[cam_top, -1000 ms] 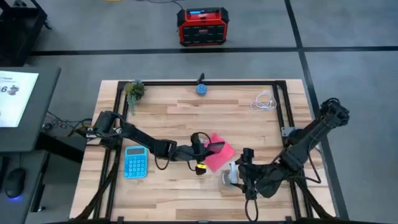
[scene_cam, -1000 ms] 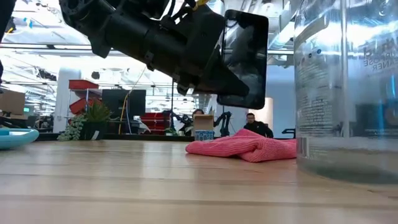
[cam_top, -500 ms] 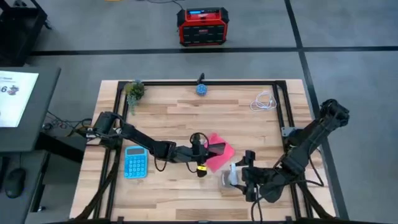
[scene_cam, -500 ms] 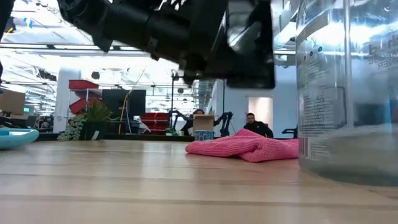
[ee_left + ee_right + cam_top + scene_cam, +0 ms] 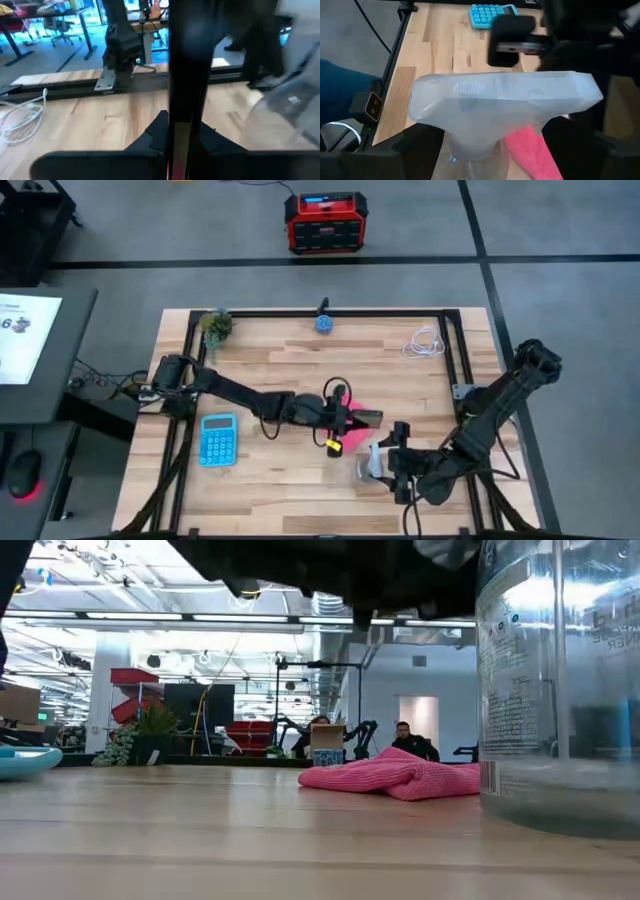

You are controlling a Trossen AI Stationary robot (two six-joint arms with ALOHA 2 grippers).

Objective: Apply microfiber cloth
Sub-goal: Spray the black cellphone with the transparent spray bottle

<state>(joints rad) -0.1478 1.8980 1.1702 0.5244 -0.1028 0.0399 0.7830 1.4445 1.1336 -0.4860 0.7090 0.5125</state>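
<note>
The microfiber cloth (image 5: 350, 432) lies bunched near the table's middle, soft, light and floppy; I judge a raised fold along its near edge the best place to pinch. Above it my left gripper (image 5: 352, 417) is clamped on the black phone (image 5: 365, 418). Just right, my right gripper (image 5: 388, 464) grips the clear spray bottle (image 5: 368, 462). Calculator (image 5: 218, 439) sits far left.

The left gripper (image 5: 352, 418), closed on the black phone (image 5: 366, 418), has advanced toward frame right in the high view and now sits over the microfiber cloth (image 5: 354, 442), covering most of it. In the low view, the arm and phone have risen from frame centre to the top edge, exposing the room behind.
</note>
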